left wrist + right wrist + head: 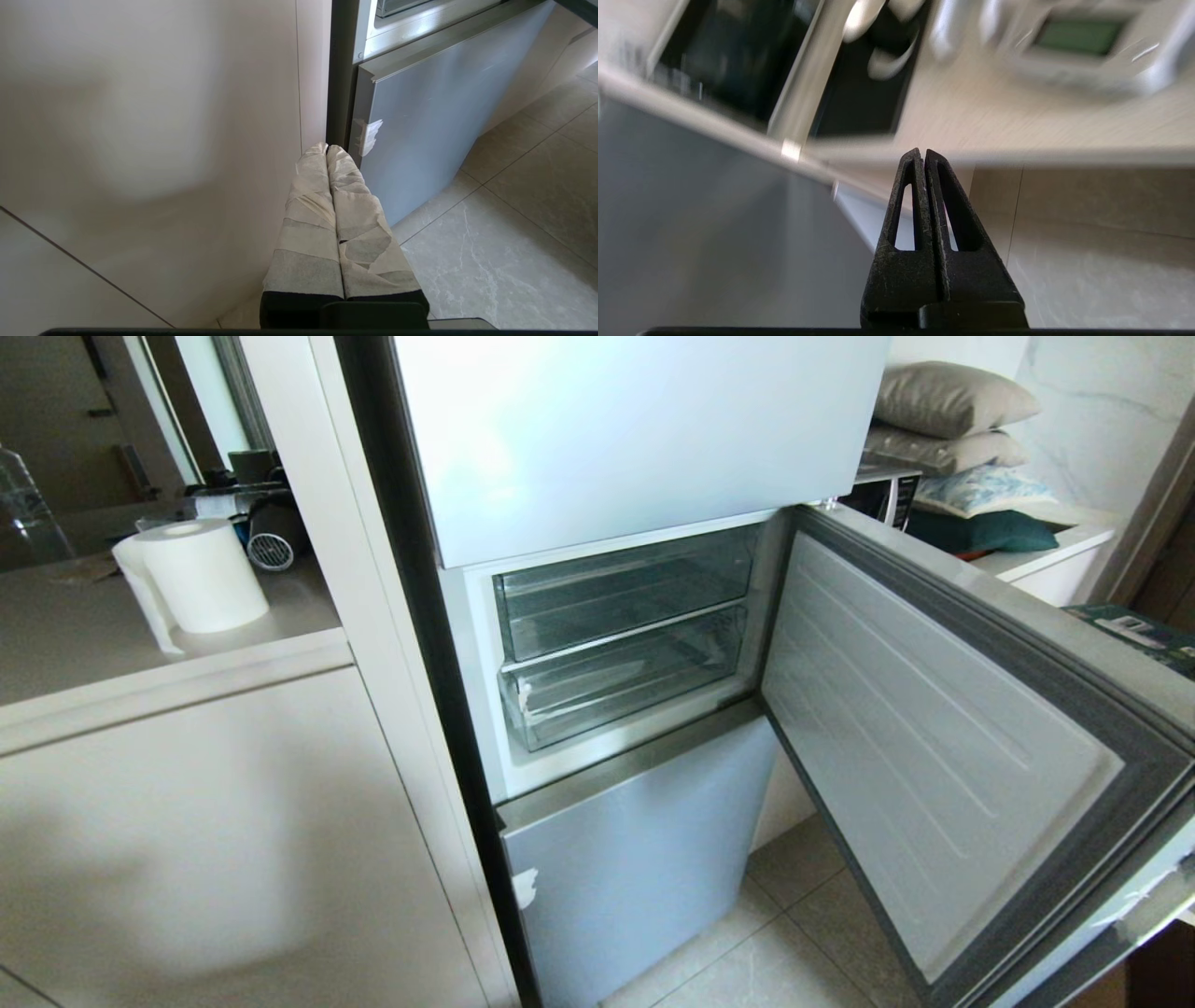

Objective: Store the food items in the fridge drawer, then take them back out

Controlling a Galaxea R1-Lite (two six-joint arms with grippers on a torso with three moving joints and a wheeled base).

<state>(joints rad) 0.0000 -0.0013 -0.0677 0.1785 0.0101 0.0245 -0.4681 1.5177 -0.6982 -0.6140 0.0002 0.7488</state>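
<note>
Currently fridge middle door is swung wide open; fridge drawer, the lower clear bin, sits pushed in under the shorter bin, nothing visible inside either. No food item in any view. Left hand clenched, tape-wrapped fingers pressed together, low by the bottom fridge front. Right hand clenched and empty, pointing at a blurred worktop. Paper roll on left cabinet top

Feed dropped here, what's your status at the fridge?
Left gripper and right gripper shut, empty. Fridge door open, fridge drawer pushed in, no food seen. Nothing blocking.
</note>
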